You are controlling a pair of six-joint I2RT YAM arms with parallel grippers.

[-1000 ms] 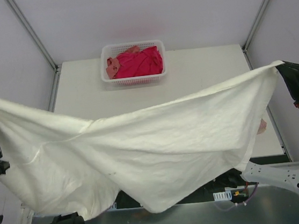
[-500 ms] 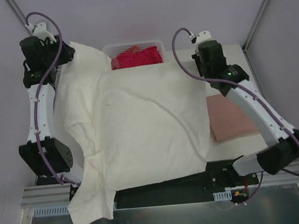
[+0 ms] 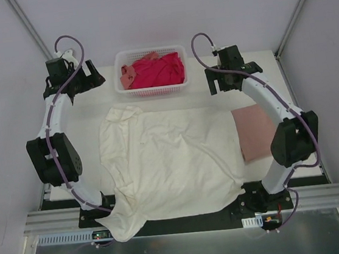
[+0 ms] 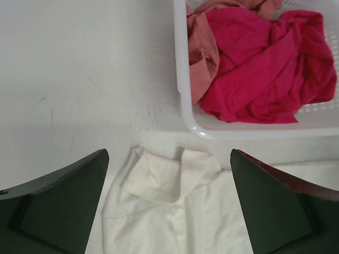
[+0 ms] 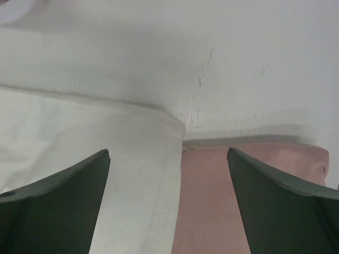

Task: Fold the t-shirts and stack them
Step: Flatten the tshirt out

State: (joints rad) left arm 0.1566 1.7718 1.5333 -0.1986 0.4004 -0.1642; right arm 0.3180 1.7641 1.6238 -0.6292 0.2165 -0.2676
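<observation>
Top external view: half a second ago both claws held the far corners of the cream t-shirt (image 3: 167, 164) high at 12 o'clock, and the cloth draped over the near wall of the basket (image 3: 153, 91). Now the shirt has been let go and lies spread on the tabletop (image 3: 173, 102), its far edge just short of the basket. The whole basket shows again, with the magenta-red t-shirt (image 3: 160, 71) and the salmon t-shirt (image 3: 128, 76) heaped inside. The dusty pink t-shirt (image 3: 257, 132) lies flat at 3 o'clock, more of it uncovered than before.

The cream shirt fills the middle of the tabletop. Its 11 o'clock corner is crumpled, and a sleeve at 7 o'clock hangs over the near edge. Its 3 o'clock edge meets the pink shirt.

Left wrist view: the left claw (image 4: 168, 154) is spread wide, holds nothing and hovers above the crumpled corner, with the basket's corner just beyond at 1 o'clock.

Right wrist view: the right claw (image 5: 168, 152) is likewise spread wide and empty, above the spot where the cream shirt's far corner lies against the pink one.
</observation>
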